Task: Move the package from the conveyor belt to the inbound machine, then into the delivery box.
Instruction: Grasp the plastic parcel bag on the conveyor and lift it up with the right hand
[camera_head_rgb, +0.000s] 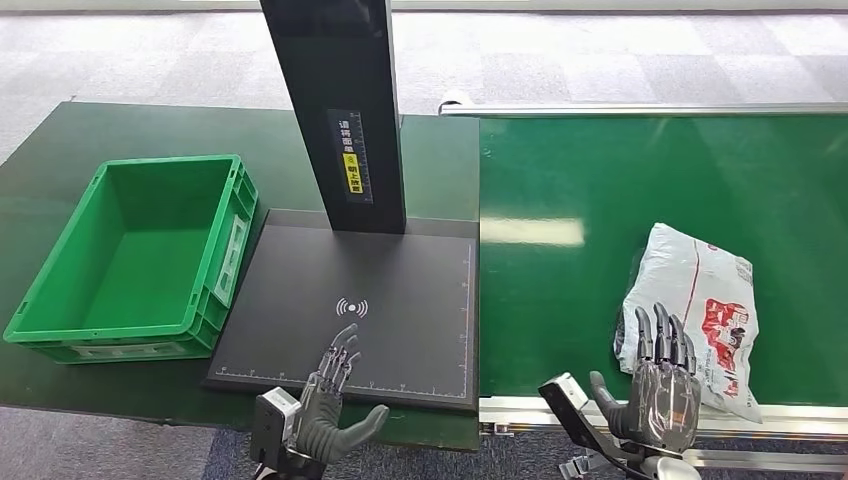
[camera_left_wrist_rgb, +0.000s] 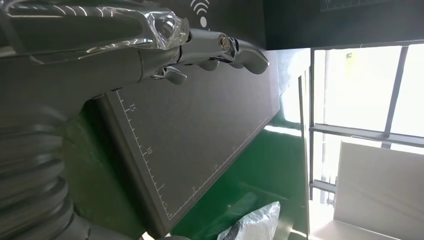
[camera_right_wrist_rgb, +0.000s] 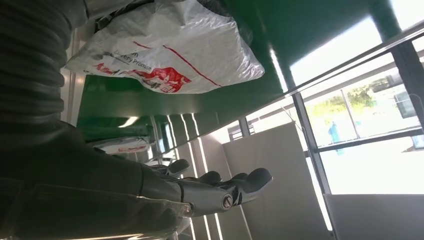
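Observation:
A white plastic package (camera_head_rgb: 700, 310) with red print lies on the green conveyor belt (camera_head_rgb: 600, 200) near its front edge; it also appears as the package (camera_right_wrist_rgb: 170, 50) in the right wrist view. My right hand (camera_head_rgb: 655, 385) hovers at the belt's front rail, fingers spread, just left of and in front of the package, holding nothing. My left hand (camera_head_rgb: 330, 400) is open over the front edge of the black inbound machine platform (camera_head_rgb: 400, 290). The left wrist view has the fingers (camera_left_wrist_rgb: 220, 47) above the platform (camera_left_wrist_rgb: 190, 130). The green delivery box (camera_head_rgb: 130, 255) stands empty at the left.
The machine's black upright column (camera_head_rgb: 340, 110) rises from the back of the platform. Box and machine sit on a dark green table (camera_head_rgb: 60, 150). The belt's metal rail (camera_head_rgb: 760, 415) runs along the front. Grey carpet lies beyond.

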